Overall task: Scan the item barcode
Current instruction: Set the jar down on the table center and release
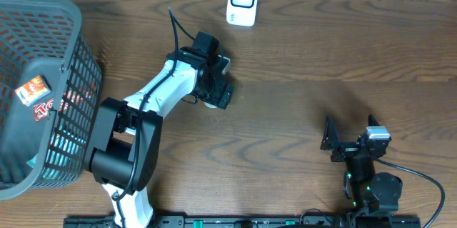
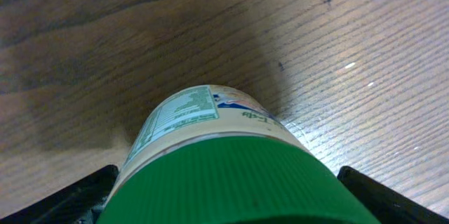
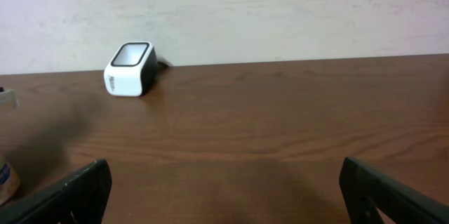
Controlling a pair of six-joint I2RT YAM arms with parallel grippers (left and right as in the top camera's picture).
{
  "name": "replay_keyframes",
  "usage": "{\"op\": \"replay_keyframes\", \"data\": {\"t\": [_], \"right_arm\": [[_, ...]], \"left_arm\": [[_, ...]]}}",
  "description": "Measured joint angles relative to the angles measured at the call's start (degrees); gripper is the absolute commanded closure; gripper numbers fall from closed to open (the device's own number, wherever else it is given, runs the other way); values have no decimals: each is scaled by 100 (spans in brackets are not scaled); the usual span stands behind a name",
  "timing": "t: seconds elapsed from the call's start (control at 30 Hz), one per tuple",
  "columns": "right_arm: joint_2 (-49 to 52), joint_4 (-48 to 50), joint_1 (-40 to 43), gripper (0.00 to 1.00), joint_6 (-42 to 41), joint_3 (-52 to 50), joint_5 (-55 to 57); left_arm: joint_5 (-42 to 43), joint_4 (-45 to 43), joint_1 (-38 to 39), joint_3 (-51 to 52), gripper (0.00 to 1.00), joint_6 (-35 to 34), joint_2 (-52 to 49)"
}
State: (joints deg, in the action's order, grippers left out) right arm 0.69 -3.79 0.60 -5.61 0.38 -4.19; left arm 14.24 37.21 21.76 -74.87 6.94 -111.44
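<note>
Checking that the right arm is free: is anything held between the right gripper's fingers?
No, the right gripper stands open with only the wooden table showing between its fingers.

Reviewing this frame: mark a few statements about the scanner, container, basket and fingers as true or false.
1. The white scanner sits near the far edge of the table. True.
2. The green-lidded container lies in the basket. False: it is out on the table, between the left fingers.
3. The right fingers are open with nothing between them. True.
4. The basket stands at the table's right end. False: it stands at the left end.
</note>
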Motion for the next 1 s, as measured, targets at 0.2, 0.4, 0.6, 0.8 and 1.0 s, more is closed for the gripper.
{"op": "replay_keyframes", "data": {"t": [0.2,0.4,0.6,0.8,1.0], "right_arm": [[0,0,0,1,0,0,0],[0,0,0,1,0,0,0],[0,2,0,1,0,0,0],[0,2,0,1,0,0,2],[0,2,0,1,0,0,0]], "left_arm": [[-225,782,0,-682,2,103,83],[-693,1954,2,-2627,37,136,1222],[-2811,1648,-131,-3624,2,210,3176],[-4395,1934,-1453,-3692,2,144,4109],[-4791,2848,-3775,-3530,2,-990,3816]]}}
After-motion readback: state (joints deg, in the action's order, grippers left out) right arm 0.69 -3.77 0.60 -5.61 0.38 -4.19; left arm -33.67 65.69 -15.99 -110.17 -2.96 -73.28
